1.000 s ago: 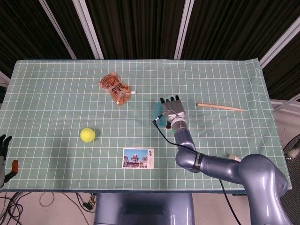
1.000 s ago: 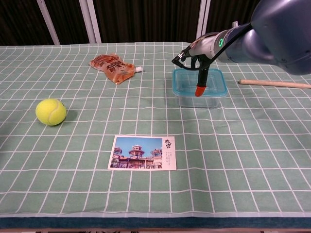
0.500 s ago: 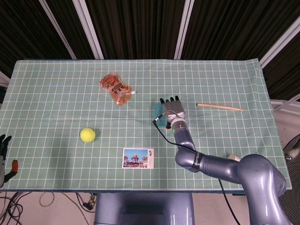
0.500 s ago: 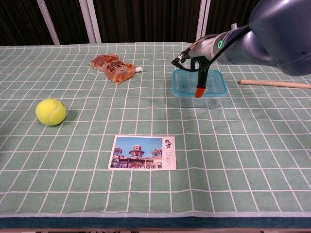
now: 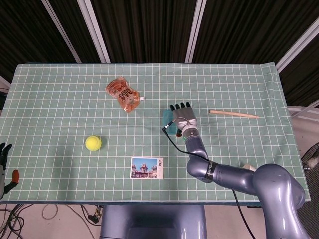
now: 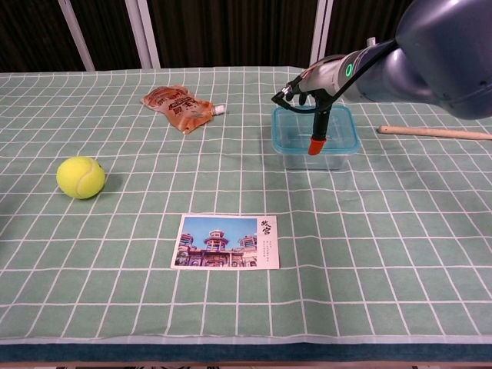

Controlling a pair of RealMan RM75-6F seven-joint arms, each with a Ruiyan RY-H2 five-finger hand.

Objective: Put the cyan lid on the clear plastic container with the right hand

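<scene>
The clear plastic container (image 6: 296, 157) stands right of the table's centre, and the cyan lid (image 6: 338, 127) lies across its top. My right hand (image 5: 183, 117) is spread flat above the lid and hides most of it in the head view, where only a cyan edge (image 5: 167, 118) shows. In the chest view the right hand (image 6: 323, 77) hangs over the container's middle, one red-tipped finger (image 6: 314, 144) pointing down. It grips nothing. My left hand (image 5: 5, 164) rests off the table's left edge, fingers apart and holding nothing.
A yellow tennis ball (image 6: 80, 177) lies to the left, an orange pouch (image 6: 178, 108) at the far left of centre, and a postcard (image 6: 227, 242) near the front edge. A thin wooden stick (image 6: 434, 132) lies right of the container.
My right hand has edged very slightly away from me over the lid. Nothing else has moved.
</scene>
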